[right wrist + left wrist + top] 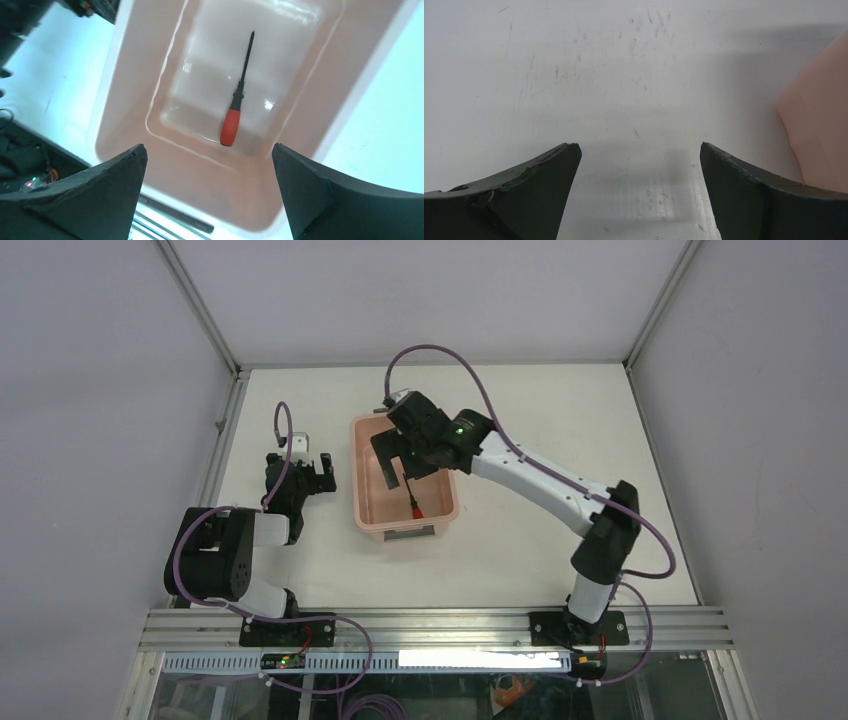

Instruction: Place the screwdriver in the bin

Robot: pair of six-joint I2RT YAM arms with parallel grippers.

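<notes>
The pale pink bin (366, 498) stands in the middle of the table. The screwdriver (413, 502), red handle and thin black shaft, lies flat on the bin's floor; in the right wrist view it (231, 125) lies well below and apart from my fingers. My right gripper (393, 468) hovers above the bin's far half, open and empty (207, 152). My left gripper (312, 472) rests low over the bare table left of the bin, open and empty (638, 150). The bin's wall (819, 130) shows at the right edge of the left wrist view.
White table with grey enclosure walls on three sides and a metal rail (430, 625) along the near edge. The right arm (545, 485) stretches diagonally from its base to the bin. A small white block (299, 442) sits on the left wrist.
</notes>
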